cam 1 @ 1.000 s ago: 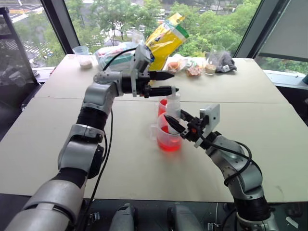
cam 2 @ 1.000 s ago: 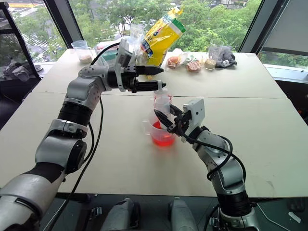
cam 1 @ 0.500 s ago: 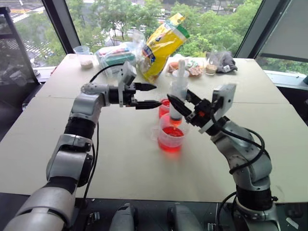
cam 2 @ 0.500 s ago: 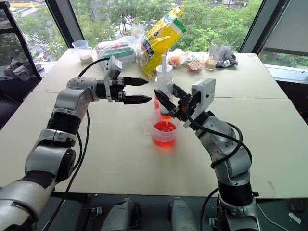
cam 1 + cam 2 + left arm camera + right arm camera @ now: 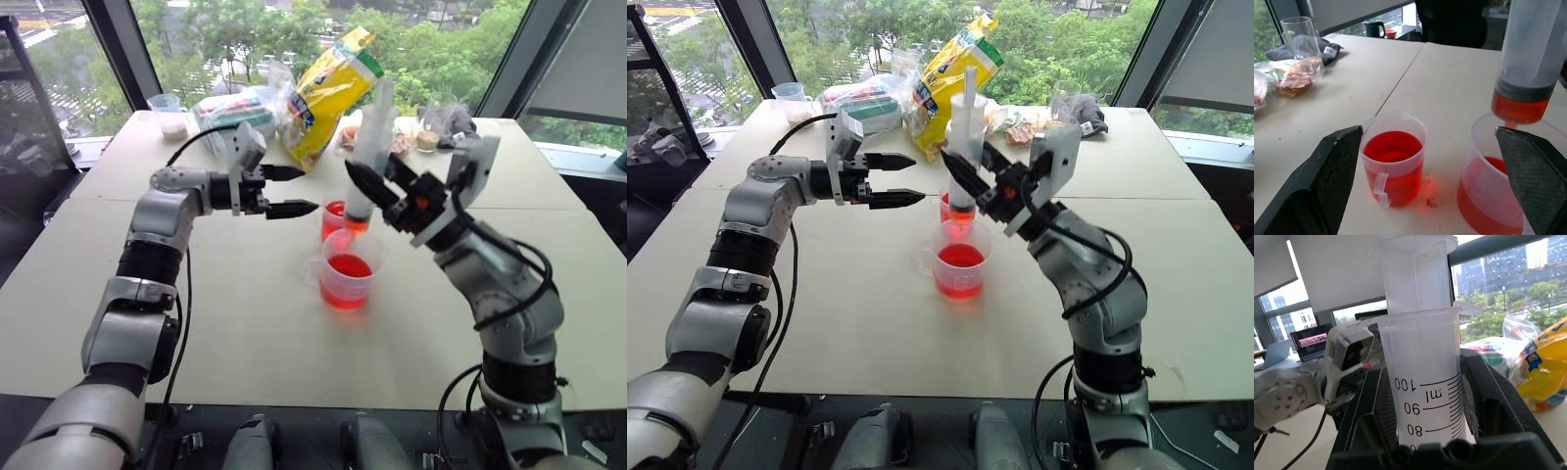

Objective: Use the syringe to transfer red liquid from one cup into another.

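Beaker with a spout and side handle stands nearest on the pale table, holding red liquid. Just behind it, with a small gap between, sits the narrower cup, also with red in it.

Above the beaker's far rim, the right tool is pinched shut on the syringe, which stands nearly upright with its plunger drawn out at the top and its orange-red tip hanging over the 2 cups. The right arm bends up from the elbow, tool aimed up and toward the left arm.

Printed marks on the barrel read 100, 90 and 80 with "ml" in the right wrist view; the head views do not resolve them. The left wrist view adds red liquid inside the barrel's lowest part, above the beaker.

Left of the cups, the left tool is held level, pointing at the syringe, its 2 fingers spread wide with nothing between them.

Farther back lie a yellow snack bag, wrapped packets and a small cup of beige stuff.
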Available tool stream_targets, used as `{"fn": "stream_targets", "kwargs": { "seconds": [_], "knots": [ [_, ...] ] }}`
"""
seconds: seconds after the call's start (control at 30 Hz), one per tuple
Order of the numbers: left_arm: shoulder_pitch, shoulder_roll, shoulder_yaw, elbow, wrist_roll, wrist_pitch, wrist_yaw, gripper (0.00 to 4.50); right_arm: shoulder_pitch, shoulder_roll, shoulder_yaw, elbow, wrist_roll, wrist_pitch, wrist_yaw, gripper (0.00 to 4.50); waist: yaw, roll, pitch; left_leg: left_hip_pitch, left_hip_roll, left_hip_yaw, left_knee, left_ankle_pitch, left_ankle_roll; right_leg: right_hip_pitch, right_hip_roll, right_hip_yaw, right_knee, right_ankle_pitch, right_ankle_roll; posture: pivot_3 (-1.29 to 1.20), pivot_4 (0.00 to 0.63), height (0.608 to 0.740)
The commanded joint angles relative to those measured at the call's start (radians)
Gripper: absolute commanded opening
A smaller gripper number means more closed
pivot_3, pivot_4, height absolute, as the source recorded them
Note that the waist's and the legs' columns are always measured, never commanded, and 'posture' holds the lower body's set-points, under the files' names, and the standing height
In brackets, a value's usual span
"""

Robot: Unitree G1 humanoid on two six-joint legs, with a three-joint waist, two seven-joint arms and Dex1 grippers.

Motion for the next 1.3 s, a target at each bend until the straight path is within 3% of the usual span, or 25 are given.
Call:
{"fn": "stream_targets", "kwargs": {
  "seconds": [0.03,0.23,0.4,0.83,1.3],
  "knots": [
    [-0.027,0.016,0.036,-0.024,-0.017,-0.001,0.014,4.45,-0.144,-0.015,-0.035,0.197,-0.036,-0.076,0.023,1.42,0.001,0.000,0.000,0.000,0.000,0.001,0.000,0.000,0.000,0.000,0.000,0.000,0.000,0.000,0.000,0.00,0.150,0.740],
    [-0.033,0.011,0.048,-0.045,-0.019,-0.003,0.036,4.45,-0.288,0.030,0.001,0.658,-0.185,-0.357,0.095,1.42,0.001,0.000,0.000,-0.001,0.000,0.003,-0.001,0.000,0.000,0.000,0.000,0.000,-0.002,0.000,0.000,0.00,0.150,0.740],
    [-0.089,-0.001,0.081,-0.024,-0.043,-0.002,0.069,4.45,-0.302,0.063,-0.007,0.825,-0.233,-0.495,0.122,1.42,0.001,0.000,0.000,-0.003,0.000,0.004,-0.002,0.000,0.000,-0.002,-0.001,0.000,-0.003,0.000,0.000,0.00,0.150,0.740],
    [-0.420,-0.157,0.081,0.410,0.014,-0.242,0.050,4.45,-0.330,0.084,-0.007,0.890,-0.260,-0.549,0.144,1.42,0.000,0.000,0.000,-0.004,0.000,0.004,-0.001,0.000,0.000,-0.002,0.000,-0.001,-0.004,0.000,0.000,0.00,0.150,0.740],
    [-0.554,-0.224,0.123,0.628,0.054,-0.361,0.080,4.45,-0.291,0.104,0.010,0.815,-0.268,-0.522,0.144,1.42,-0.002,0.000,0.000,-0.004,0.000,0.004,-0.002,0.000,0.000,-0.003,0.000,0.000,-0.004,0.000,0.000,0.00,0.150,0.740]
  ]
}}
